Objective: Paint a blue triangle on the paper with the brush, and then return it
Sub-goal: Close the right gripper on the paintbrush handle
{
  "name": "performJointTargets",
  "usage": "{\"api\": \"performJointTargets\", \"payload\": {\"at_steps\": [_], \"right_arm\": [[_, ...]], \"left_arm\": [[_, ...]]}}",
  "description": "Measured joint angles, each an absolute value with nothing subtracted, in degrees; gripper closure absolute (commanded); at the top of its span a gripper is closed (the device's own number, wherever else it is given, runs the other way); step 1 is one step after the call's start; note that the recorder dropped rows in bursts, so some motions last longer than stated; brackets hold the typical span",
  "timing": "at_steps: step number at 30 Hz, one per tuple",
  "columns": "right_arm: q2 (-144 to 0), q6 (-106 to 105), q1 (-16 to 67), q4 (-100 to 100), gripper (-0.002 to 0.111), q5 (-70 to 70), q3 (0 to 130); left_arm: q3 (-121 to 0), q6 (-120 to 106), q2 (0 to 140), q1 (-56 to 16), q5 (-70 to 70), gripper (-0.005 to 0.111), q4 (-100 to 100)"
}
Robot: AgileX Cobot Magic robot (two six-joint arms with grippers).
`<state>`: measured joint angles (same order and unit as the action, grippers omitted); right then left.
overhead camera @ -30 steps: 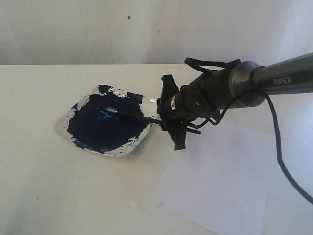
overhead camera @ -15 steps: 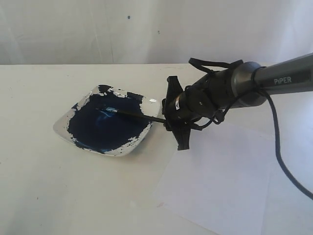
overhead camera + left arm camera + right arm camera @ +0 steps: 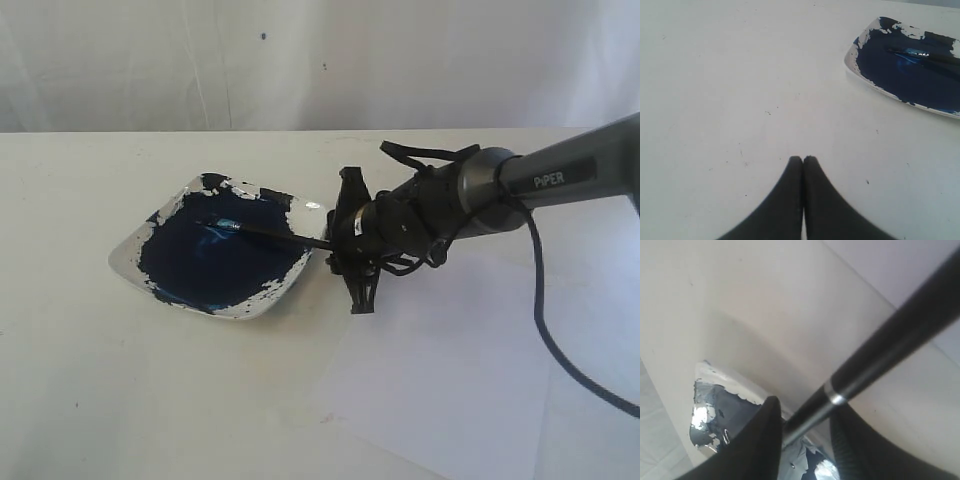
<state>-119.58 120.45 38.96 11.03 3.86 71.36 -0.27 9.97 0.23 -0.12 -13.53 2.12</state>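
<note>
Since the earlier frame the right arm (image 3: 560,175) has been sinking a little and pushing further toward the dish (image 3: 125,262). Its hand is now reaching slightly closer to the rim, while the brush has not been shifting at all.

The pale bench (image 3: 80,400) is carrying everything. The paper (image 3: 450,380) is lying flat on it behind the right hand (image 3: 353,243), beneath the forearm. The dish is sitting just ahead of that hand, holding a broad dark navy paint pool (image 3: 200,265).

The right hand is standing released, its fingers (image 3: 760,440) part open on either side of the handle and not clamping it. The brush (image 3: 270,233) is resting across the dish. Its bristle end is lying in the paint well ahead of the hand, and the tail of its black handle is passing over the rim into the gap between the fingers.

The left hand (image 3: 803,161) is hovering clenched over bare bench with nothing in it, the dish lying ahead of it and off to one side.
</note>
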Motion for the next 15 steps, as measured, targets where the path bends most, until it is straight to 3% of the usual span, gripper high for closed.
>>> {"api": "performJointTargets", "payload": {"at_steps": [15], "right_arm": [[-121.0, 120.4, 38.3, 10.6, 0.077, 3.4, 71.4]], "left_arm": [[-0.3, 10.0, 0.2, -0.1, -13.5, 0.107, 2.1]]}}
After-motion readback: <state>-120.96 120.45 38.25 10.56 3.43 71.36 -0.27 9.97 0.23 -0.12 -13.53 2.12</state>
